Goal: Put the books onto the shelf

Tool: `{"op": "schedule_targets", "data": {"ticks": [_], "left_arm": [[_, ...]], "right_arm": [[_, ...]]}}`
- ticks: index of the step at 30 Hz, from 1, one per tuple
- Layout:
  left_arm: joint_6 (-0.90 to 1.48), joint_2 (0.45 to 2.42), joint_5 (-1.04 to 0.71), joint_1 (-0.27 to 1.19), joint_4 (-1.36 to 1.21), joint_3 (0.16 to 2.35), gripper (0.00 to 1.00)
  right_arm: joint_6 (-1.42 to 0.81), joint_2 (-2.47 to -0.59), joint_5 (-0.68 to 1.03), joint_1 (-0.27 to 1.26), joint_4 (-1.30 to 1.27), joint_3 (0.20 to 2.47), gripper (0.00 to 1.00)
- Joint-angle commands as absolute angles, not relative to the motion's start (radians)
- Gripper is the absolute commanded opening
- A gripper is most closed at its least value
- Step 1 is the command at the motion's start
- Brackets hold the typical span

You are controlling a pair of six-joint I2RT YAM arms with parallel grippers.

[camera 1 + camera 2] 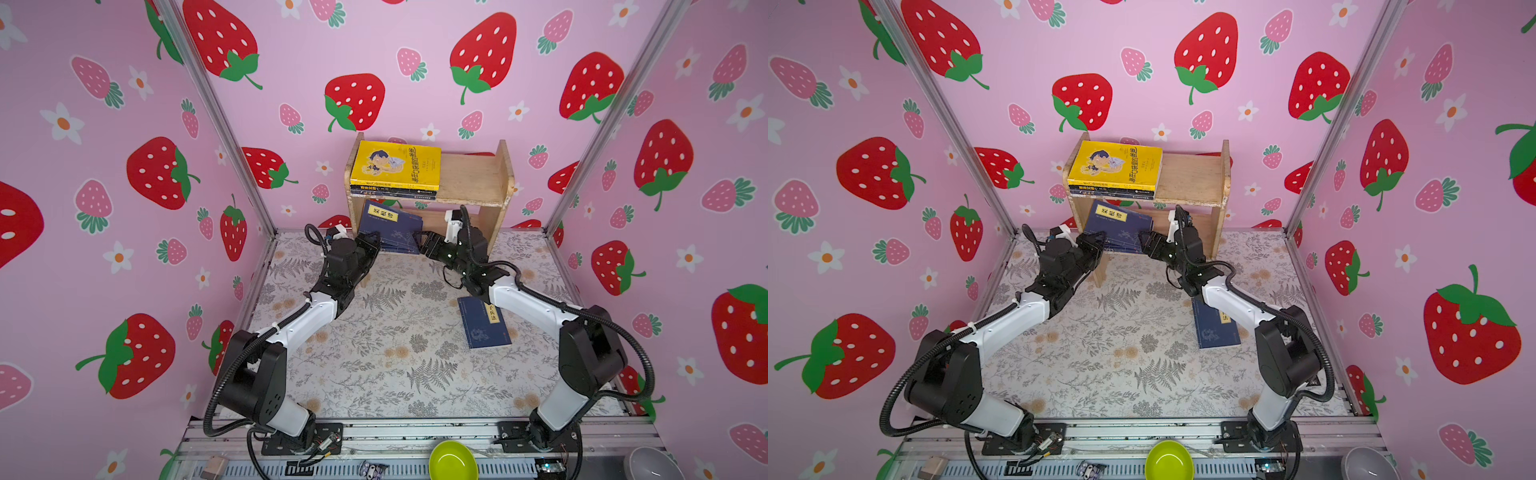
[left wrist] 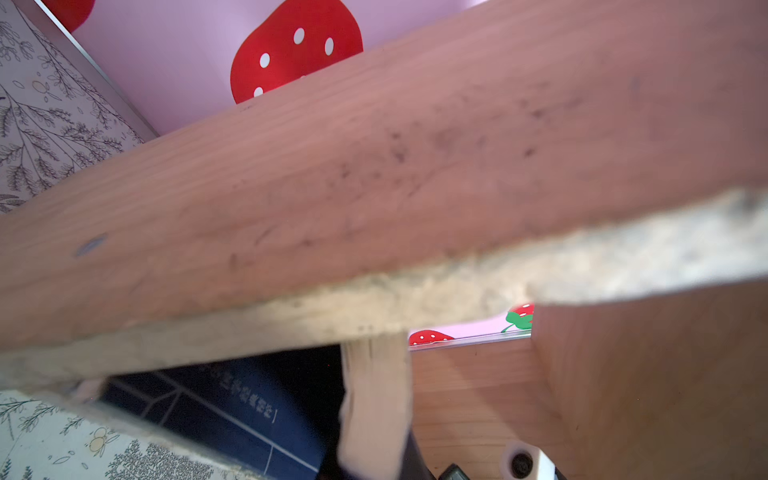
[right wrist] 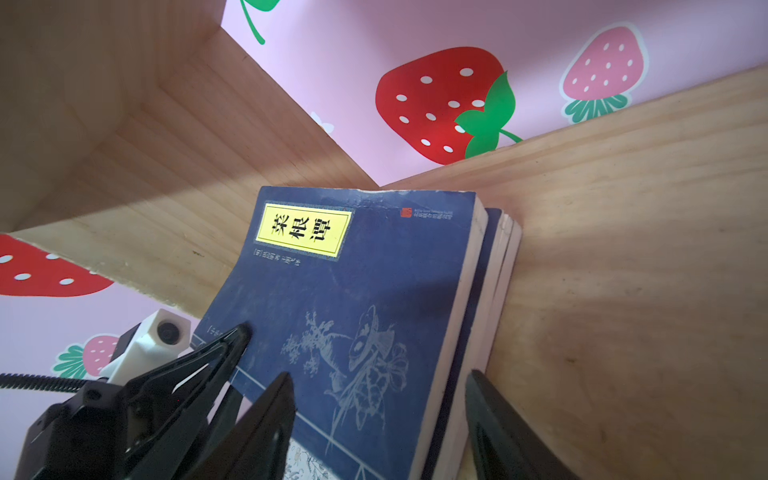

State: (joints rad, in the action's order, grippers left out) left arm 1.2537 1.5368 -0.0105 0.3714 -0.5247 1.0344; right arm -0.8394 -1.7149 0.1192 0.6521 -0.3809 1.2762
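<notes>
The wooden shelf (image 1: 473, 178) (image 1: 1192, 178) stands against the back wall. A yellow book (image 1: 395, 164) (image 1: 1115, 164) lies on dark books (image 1: 395, 193) on the left of its top tier. A tilted stack of navy books (image 1: 390, 226) (image 3: 353, 291) sticks out of the lower tier. My right gripper (image 1: 422, 241) (image 3: 379, 376) is part open around this stack, one finger on the cover and one behind. My left gripper (image 1: 372, 241) (image 3: 243, 332) is shut, its tip touching the top cover's corner. Another navy book (image 1: 482, 328) (image 1: 1214, 332) lies flat on the table under my right arm.
A green bowl (image 1: 453, 461) and a grey bowl (image 1: 652, 465) sit beyond the front rail. Strawberry-print walls close in three sides. In the left wrist view the shelf's side panel (image 2: 374, 166) fills most of the picture, very close.
</notes>
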Motion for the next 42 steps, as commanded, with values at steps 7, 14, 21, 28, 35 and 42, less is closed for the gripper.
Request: {"op": "schedule_targets", "data": {"ticks": [7,14,21,28,35,42], "left_arm": [[1.262,1.553,-0.012,0.37,-0.576,1.074,0.0],[1.255,1.554,-0.045,0.365,-0.572,1.075,0.0],[1.261,1.56,-0.088,0.354,-0.571,1.078,0.0],[1.273,1.566,-0.084,0.354,-0.551,1.072,0.0],[1.278,1.561,-0.09,0.354,-0.515,1.072,0.03],[1.257,1.511,-0.064,0.353,-0.405,1.071,0.5]], "right_arm": [[-0.813,-1.765,0.07,0.673,-0.32,1.33,0.64],[-0.816,-1.8,0.069,0.683,-0.314,1.356,0.62],[-0.806,-1.808,0.072,0.684,-0.312,1.372,0.63],[-0.81,-1.823,0.07,0.685,-0.298,1.385,0.6],[-0.813,-1.84,0.008,0.699,-0.281,1.39,0.56],[-0.807,-1.856,-0.027,0.707,-0.259,1.403,0.53]]}}
